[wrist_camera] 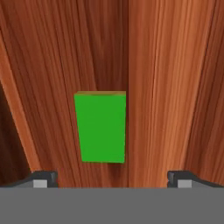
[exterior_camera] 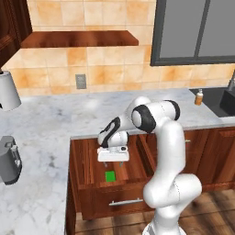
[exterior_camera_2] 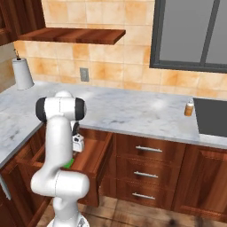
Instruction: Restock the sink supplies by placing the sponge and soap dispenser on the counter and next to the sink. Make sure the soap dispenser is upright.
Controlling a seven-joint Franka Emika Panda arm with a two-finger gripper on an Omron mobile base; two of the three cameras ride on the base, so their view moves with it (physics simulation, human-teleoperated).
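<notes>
The green sponge [wrist_camera: 101,127] lies flat on the wooden floor of an open drawer [exterior_camera: 92,156] under the counter [exterior_camera: 59,114]. My gripper [exterior_camera: 113,160] hangs open just above it and points straight down. In the hand view the sponge [wrist_camera: 101,127] sits between and a little ahead of the two fingertips [wrist_camera: 41,179], with nothing touching it. From the bases the sponge shows as a small green patch [exterior_camera: 110,176] [exterior_camera_2: 68,164]. The orange soap dispenser [exterior_camera: 198,97] [exterior_camera_2: 189,107] stands upright on the marble beside the dark sink [exterior_camera: 222,103] [exterior_camera_2: 212,117].
The drawer's side walls [exterior_camera_2: 99,155] rise on both sides of the hand. A paper towel roll [exterior_camera: 8,89] [exterior_camera_2: 22,73] and a grey appliance [exterior_camera: 8,158] stand on the left counter. A wooden wall shelf [exterior_camera: 78,39] hangs above.
</notes>
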